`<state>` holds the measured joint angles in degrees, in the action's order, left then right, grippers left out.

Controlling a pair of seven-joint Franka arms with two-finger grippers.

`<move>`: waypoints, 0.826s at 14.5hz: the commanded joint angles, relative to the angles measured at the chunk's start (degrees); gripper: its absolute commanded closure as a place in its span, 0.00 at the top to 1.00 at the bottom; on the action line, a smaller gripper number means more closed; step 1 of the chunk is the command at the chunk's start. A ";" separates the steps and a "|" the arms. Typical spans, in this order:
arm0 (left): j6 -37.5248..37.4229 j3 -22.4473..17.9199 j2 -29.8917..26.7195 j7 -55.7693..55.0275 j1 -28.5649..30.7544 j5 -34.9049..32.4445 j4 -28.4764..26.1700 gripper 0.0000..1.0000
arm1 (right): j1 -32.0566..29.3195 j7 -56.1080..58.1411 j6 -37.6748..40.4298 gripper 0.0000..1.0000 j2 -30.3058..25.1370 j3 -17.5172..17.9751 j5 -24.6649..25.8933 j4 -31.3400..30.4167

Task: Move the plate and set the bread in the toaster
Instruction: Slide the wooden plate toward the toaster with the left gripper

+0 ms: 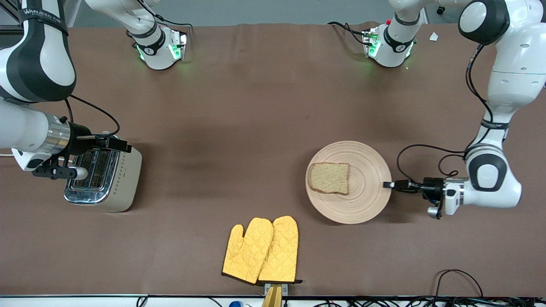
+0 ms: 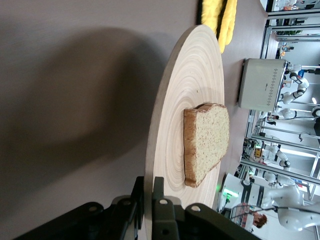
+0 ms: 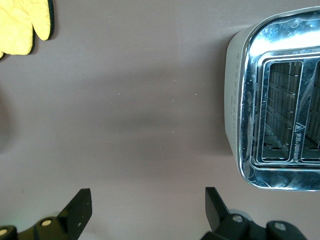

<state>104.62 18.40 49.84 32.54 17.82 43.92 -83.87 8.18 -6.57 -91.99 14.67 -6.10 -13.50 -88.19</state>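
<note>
The light-wood plate (image 1: 362, 200) is held above the table toward the left arm's end. The brown bread slice (image 1: 329, 178) rests on it. My left gripper (image 1: 387, 184) is shut on the plate's rim above the table. In the left wrist view the gripper (image 2: 148, 185) pinches the plate (image 2: 195, 75) edge, with the bread (image 2: 207, 140) just past it. The cream toaster (image 1: 123, 179) stands at the right arm's end, both slots empty. My right gripper (image 1: 121, 146) is open and empty over the toaster's edge. The right wrist view shows the gripper (image 3: 147, 200) over bare table beside the toaster (image 3: 280, 100).
Two yellow oven mitts (image 1: 262, 250) lie near the table's front edge, nearer the front camera than the plate. Cables run along that edge. Brown tabletop stretches between the toaster and the plate.
</note>
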 commanded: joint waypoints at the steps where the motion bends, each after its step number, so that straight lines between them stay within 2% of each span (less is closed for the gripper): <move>1: 6.18 3.22 -0.53 -4.13 -4.00 1.60 0.55 0.00 | 0.43 -1.16 -1.00 1.00 0.18 -0.14 -0.22 -1.02; 4: 17.07 5.24 -0.36 -10.63 -11.38 4.32 0.47 0.00 | 0.34 -1.08 -1.00 1.00 0.18 -0.14 -0.04 -1.02; 6: 27.43 5.25 0.08 -11.88 -18.58 9.40 0.20 0.00 | 0.34 -1.07 -0.91 1.00 0.18 -0.23 -0.04 -1.11; 12: 36.60 5.16 2.45 -10.83 -32.03 24.09 1.60 0.00 | -0.27 -1.16 -0.91 1.00 0.27 -0.23 0.66 -1.81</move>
<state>139.25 23.30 51.53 20.65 -11.94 63.83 -84.08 8.21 -6.77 -92.36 15.53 -6.48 -13.30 -88.54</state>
